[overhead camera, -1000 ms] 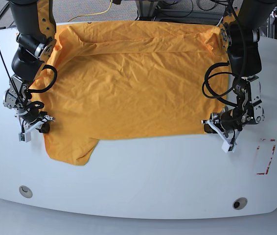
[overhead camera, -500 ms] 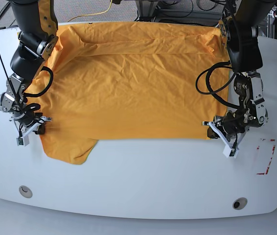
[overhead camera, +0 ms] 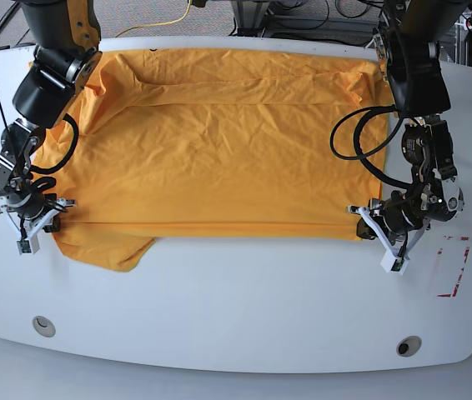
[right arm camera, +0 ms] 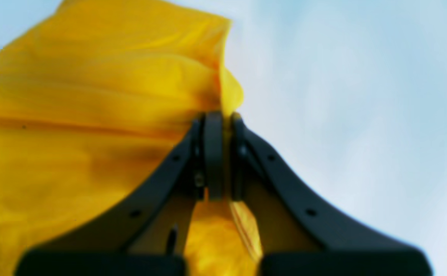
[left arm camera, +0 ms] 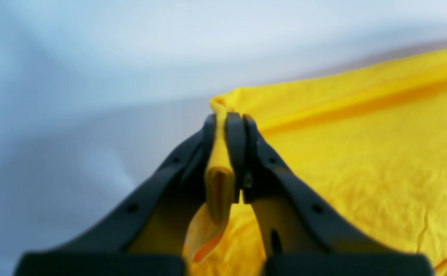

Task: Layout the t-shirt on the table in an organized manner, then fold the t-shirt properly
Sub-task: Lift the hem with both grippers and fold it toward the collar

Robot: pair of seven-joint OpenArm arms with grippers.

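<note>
Low over the table (overhead camera: 244, 292), your left gripper (overhead camera: 375, 227) and right gripper (overhead camera: 40, 215) each stay clamped on the t-shirt (overhead camera: 211, 150) hem, spread wide.

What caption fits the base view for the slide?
Both grippers, left and right, pinch the orange t-shirt by its near corners on the white table.

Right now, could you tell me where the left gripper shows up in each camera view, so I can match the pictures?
Base view: the left gripper is at right of centre, shut on the near right corner of the t-shirt.
Left wrist view: it fills the bottom centre, with a fold of cloth pinched between the fingers.
Right wrist view: not in it; that is the right gripper.
Shared landmark: the orange-yellow t-shirt on the table.
</note>
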